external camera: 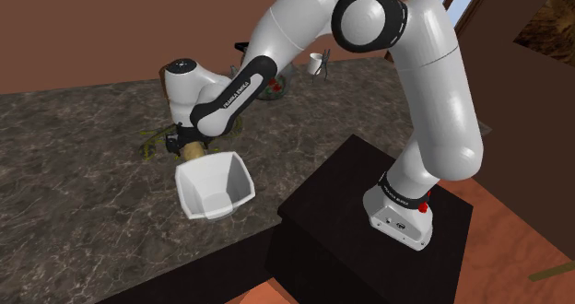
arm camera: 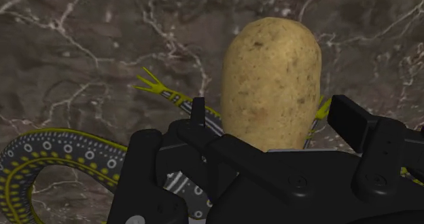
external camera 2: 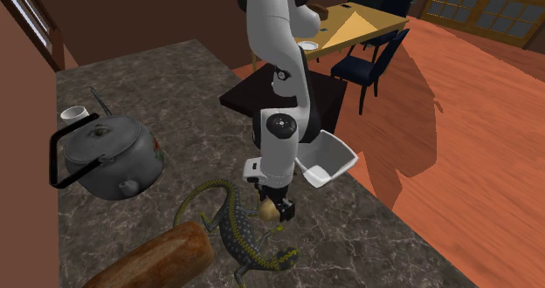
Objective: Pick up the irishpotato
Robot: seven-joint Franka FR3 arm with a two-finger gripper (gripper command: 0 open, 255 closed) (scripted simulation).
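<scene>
So we're looking straight down the gripper (arm camera: 272, 117) here. Its fingers (arm camera: 350, 117) are standing apart on either side of the potato (arm camera: 270, 73), with a thin sliver of background showing on each side. We're reading that as parted and not clamping, so nothing is being held yet. The potato is sitting right between them, down by the dark marbled counter (external camera: 74, 182).

The first thing we're worrying about is that rounded skin. If the squeeze is landing off-centre, the potato is probably going to twist or squirt out sideways.

Next up is the spotted lizard (arm camera: 41, 158). Its yellow-toed leg is poking out from behind the potato on both sides, and we can't tell if the potato is resting on it. A closing finger could be pinching that leg too, so the lizard could be getting dragged up along with the potato.

A bit further out, the white bin (external camera: 214, 187) is sitting just beside the hand, near the counter edge. An escaping potato could be rolling that way, or the arm could be nudging the bin on the lift.

The brown loaf (external camera 2: 153, 260) and the grey kettle (external camera 2: 109, 160) are lying well apart from the grasp, so we're not fussing over those.
</scene>
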